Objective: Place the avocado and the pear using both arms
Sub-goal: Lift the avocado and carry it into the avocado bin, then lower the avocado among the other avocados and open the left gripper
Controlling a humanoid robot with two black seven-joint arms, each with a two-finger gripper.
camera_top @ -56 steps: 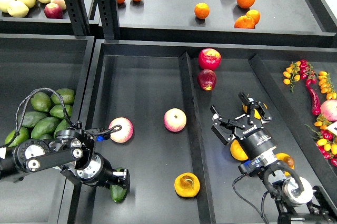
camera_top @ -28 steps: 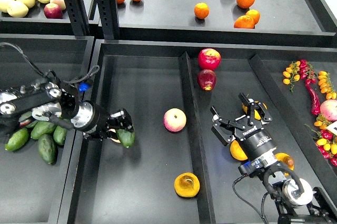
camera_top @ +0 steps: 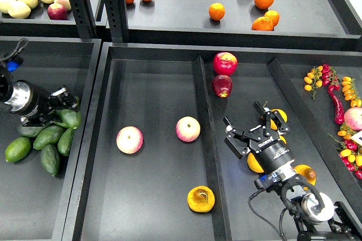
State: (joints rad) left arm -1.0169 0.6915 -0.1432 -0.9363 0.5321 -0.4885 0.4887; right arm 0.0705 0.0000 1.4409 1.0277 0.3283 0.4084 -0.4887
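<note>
My left gripper (camera_top: 63, 104) is over the left tray, at the edge of the avocado pile (camera_top: 44, 142). It looks shut on a dark green avocado (camera_top: 69, 119) that is held in the air above the pile. The pear (camera_top: 201, 198), yellow-orange with a brown patch, lies at the front of the middle tray next to the divider. My right gripper (camera_top: 247, 123) is open and empty over the right compartment, above and to the right of the pear, close to some oranges (camera_top: 255, 163).
Two pink-yellow apples (camera_top: 129, 140) (camera_top: 188, 129) lie in the middle tray. Two red apples (camera_top: 224, 63) lie at the back of the right compartment. A divider (camera_top: 206, 139) separates the compartments. Oranges (camera_top: 263, 23) and apples sit on the back shelf. Chillies and small tomatoes (camera_top: 339, 99) are far right.
My left arm has carried the avocado from the front of the middle tray leftward to the avocado pile, uncovering the left apple. My right gripper has barely shifted.
</note>
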